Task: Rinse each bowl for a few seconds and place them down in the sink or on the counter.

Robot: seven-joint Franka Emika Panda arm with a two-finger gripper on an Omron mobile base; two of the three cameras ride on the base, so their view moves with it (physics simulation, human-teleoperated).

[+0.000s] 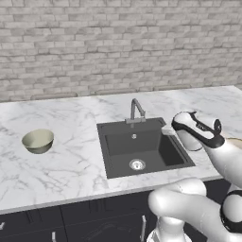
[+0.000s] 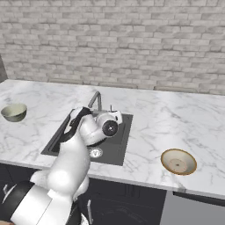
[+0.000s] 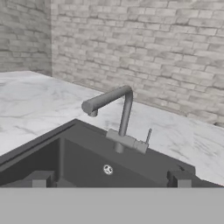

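gripper (image 3: 109, 183): wide open, empty, over sink (image 1: 165, 155) | cream bowl (image 1: 38, 140) on tabletop (image 1: 71, 165) left of sink, tan bowl (image 2: 178, 161) right | risk: faucet (image 3: 111, 103) close ahead, a reach could clip it

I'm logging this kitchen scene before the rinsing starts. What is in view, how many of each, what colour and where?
greenish-cream bowl: one, pale greenish-cream, upright on the counter left of the sink.
tan bowl: one, tan-beige with a brownish mottled inside, on the counter right of the sink, near the front edge.
sink: one, dark grey, recessed in the counter, round silver drain in its floor.
faucet: one, slim, grey, behind the basin, spout over it.
counter: one, white marble with grey veins, above dark cabinets.
brick wall: one, pale grey, behind the counter.
gripper: one, dark fingers wide apart, empty, facing the faucet.
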